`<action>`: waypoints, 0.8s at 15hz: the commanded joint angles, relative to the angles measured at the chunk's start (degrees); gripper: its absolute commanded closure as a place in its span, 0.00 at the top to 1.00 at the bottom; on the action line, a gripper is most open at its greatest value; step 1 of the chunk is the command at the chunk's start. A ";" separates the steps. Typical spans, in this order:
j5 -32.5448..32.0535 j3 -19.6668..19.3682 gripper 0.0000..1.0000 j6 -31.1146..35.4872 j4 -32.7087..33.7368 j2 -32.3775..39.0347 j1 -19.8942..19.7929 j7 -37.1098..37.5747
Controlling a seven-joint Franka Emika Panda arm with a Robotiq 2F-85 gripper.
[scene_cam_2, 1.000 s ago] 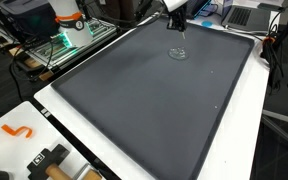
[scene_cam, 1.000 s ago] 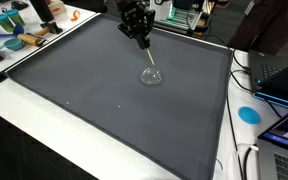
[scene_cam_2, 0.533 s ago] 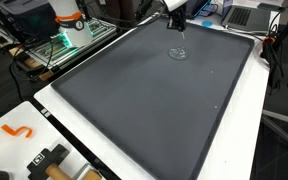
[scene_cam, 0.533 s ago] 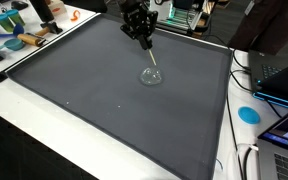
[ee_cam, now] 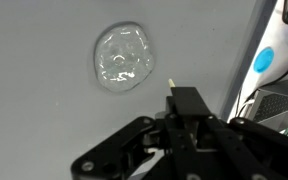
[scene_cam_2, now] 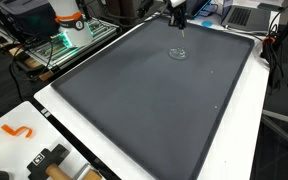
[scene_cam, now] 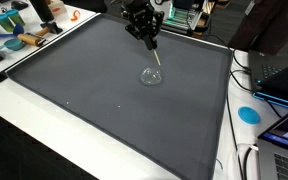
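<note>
A small clear gel-like blob (scene_cam: 151, 76) (scene_cam_2: 177, 54) (ee_cam: 124, 58) sits on the dark grey mat (scene_cam: 94, 90) toward its far side. My gripper (scene_cam: 150, 42) (scene_cam_2: 179, 20) (ee_cam: 187, 112) hangs above and just beside the blob, shut on a thin pale stick (scene_cam: 157, 58) (ee_cam: 171, 82). The stick points down toward the blob's edge, its tip a little above the blob. In the wrist view the black fingers (ee_cam: 189, 102) close together over the stick, and only its tip shows past them.
The mat lies on a white table (scene_cam_2: 79, 150). A blue disc (scene_cam: 248, 114) and a laptop (scene_cam: 280, 78) sit beyond one edge of the mat. Tools and coloured items (scene_cam: 19, 40) crowd a far corner. An orange hook (scene_cam_2: 19, 131) and a wire rack (scene_cam_2: 69, 45) sit beside the mat.
My gripper has shifted slightly sideways with the stick. The blob has not moved.
</note>
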 commanded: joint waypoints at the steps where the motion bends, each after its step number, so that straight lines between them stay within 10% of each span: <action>1: -6.30 -0.39 0.03 0.59 -0.70 -0.92 1.47 6.06; 12: -33.61 -0.62 0.03 -7.59 5.81 -0.05 4.90 30.98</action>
